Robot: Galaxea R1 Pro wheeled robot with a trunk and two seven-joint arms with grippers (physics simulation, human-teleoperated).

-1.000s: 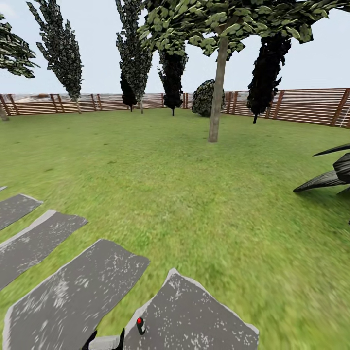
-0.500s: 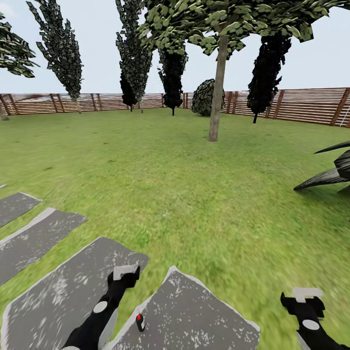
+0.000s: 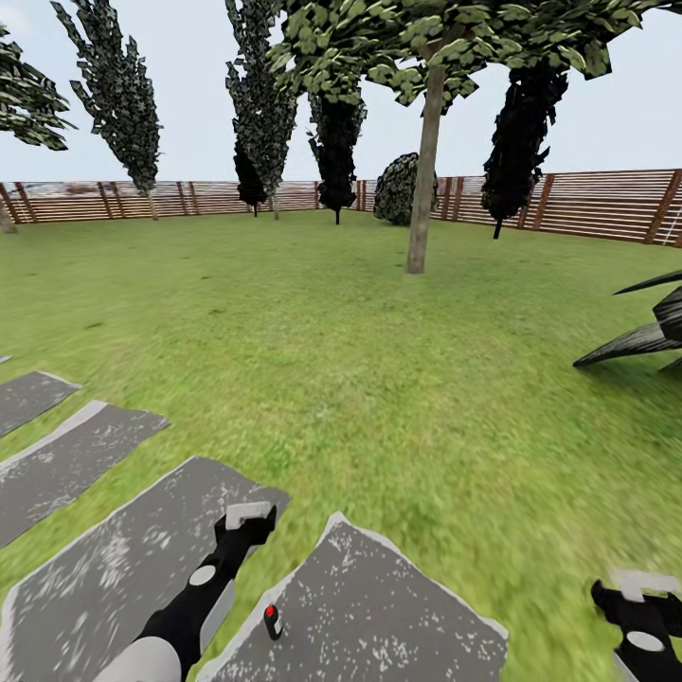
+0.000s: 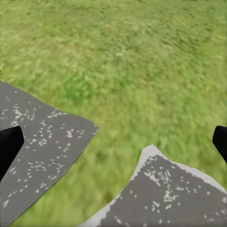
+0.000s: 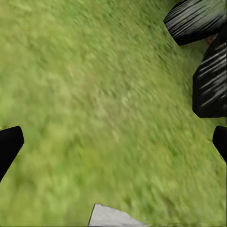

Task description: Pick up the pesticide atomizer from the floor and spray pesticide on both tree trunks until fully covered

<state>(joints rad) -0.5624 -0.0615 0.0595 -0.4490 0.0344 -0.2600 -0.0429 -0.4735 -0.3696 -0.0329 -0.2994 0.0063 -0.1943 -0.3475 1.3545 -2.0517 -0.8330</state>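
Note:
The pesticide atomizer point(image 3: 272, 620), a tiny black bottle with a red top, stands at the edge of a grey paving slab point(image 3: 379, 625), by the grass strip between two slabs. My left gripper point(image 3: 248, 517) hovers above the neighbouring slab, a little beyond and left of the bottle. In its wrist view the left gripper point(image 4: 113, 144) is open, with nothing between the black fingertips. My right gripper point(image 3: 644, 585) is low over the grass floor point(image 3: 379, 379) at the right, and the right gripper point(image 5: 113, 144) is open and empty. One tree trunk point(image 3: 423, 175) rises far ahead under a light-green canopy.
Grey paving slabs point(image 3: 66, 464) fan out at the lower left. A dark spiky palm-like plant point(image 3: 644, 341) lies at the right. A brown slat fence point(image 3: 587, 204) bounds the lawn, with dark cone-shaped trees point(image 3: 123, 95) and a round bush point(image 3: 398, 189) along it.
Both arms have come up into view since one second ago. In the last half second the left gripper reached slightly further forward, and the right gripper dropped lower and to the right.

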